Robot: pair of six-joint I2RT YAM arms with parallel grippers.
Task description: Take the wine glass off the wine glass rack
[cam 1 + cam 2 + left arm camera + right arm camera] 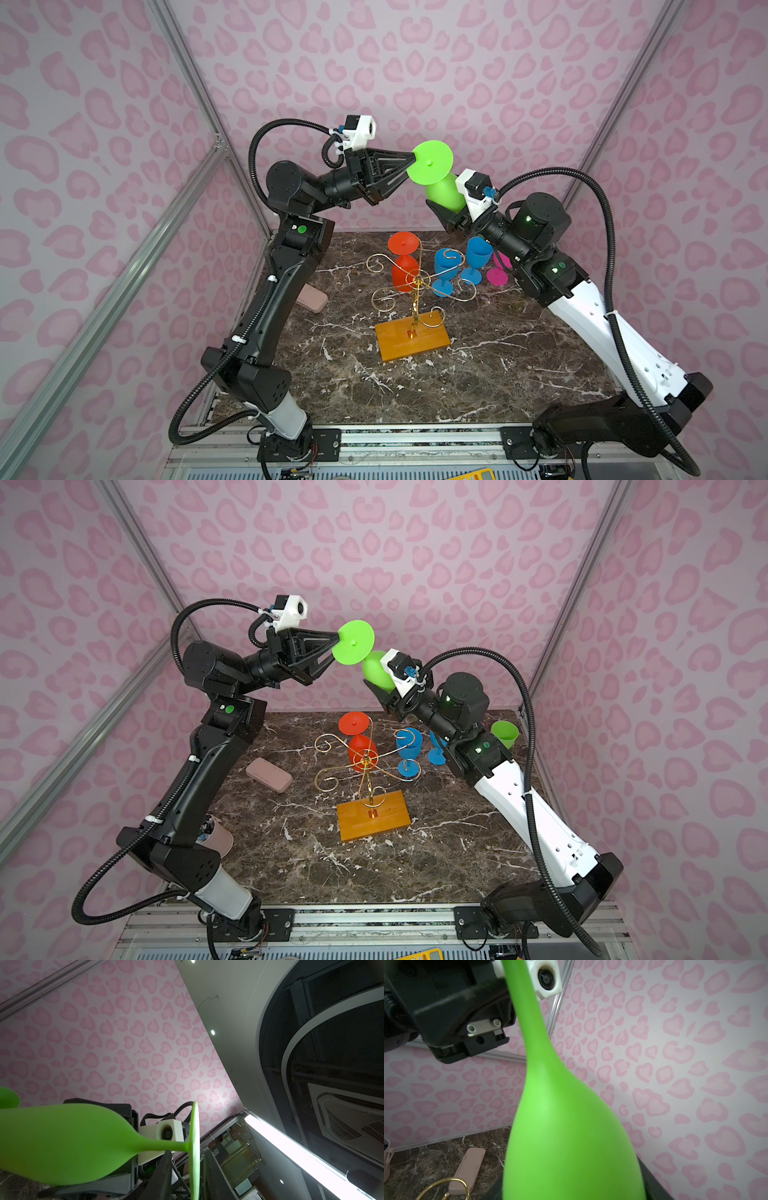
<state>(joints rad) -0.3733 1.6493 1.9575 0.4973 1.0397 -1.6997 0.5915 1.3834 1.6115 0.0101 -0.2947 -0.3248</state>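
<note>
My two top views hang high over the front edge of the worktop [498,374], side by side, looking down and towards the pink wall [415,62] at the back. They are far enough off to share the whole slab and the wine glass rack [411,338] standing on it. My left wrist camera [360,129] looks up past the stem of the green wine glass [62,1142], very near, to the pink wall and the ceiling [224,1012]; my right wrist camera [166,1132] sits just as close against that glass's bowl, and each has the other in sight.
</note>
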